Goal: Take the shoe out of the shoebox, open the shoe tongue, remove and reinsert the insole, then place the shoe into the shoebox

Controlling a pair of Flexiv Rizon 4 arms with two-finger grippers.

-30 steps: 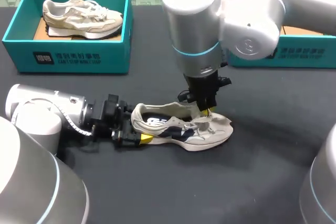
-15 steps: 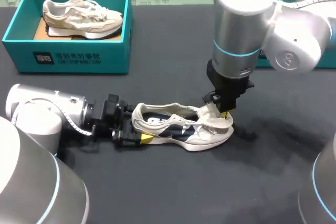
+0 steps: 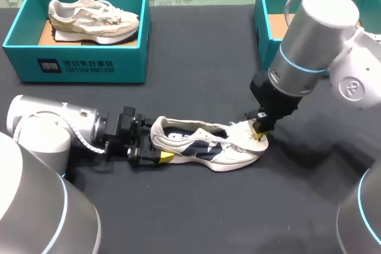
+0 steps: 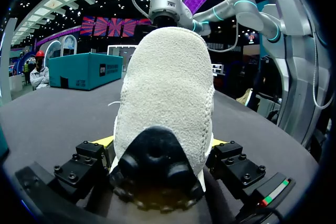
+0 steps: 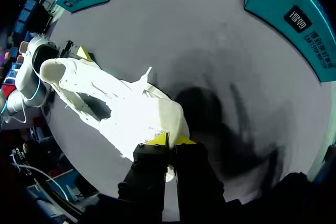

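Cream shoe [image 3: 205, 147] lies on the black table [image 3: 196, 218], heel at 9 o'clock clamped by my left gripper [image 3: 156, 150], toe at 3. My right gripper [image 3: 257, 134] pinches the tongue [image 3: 241, 130] tight. Pulling harder toward 3 could slip the tongue free or drag the heel loose.

Shoe [image 4: 168, 87] heel: cream suede, rough nap; black tab dull, rubbery. Table [image 3: 196, 206]: matt dark cloth. Shoebox [image 3: 77, 66]: matt teal card. Right arm [image 3: 315, 34]: smooth satin silver.

Your sneaker [image 3: 205, 147] lies heel in the left gripper [image 3: 157, 156], toe under the right gripper [image 3: 258, 135]. Beyond the left one, a shoebox [image 3: 77, 65] holds another sneaker [image 3: 92, 21]; beyond the right, a second shoebox [image 3: 266, 28].
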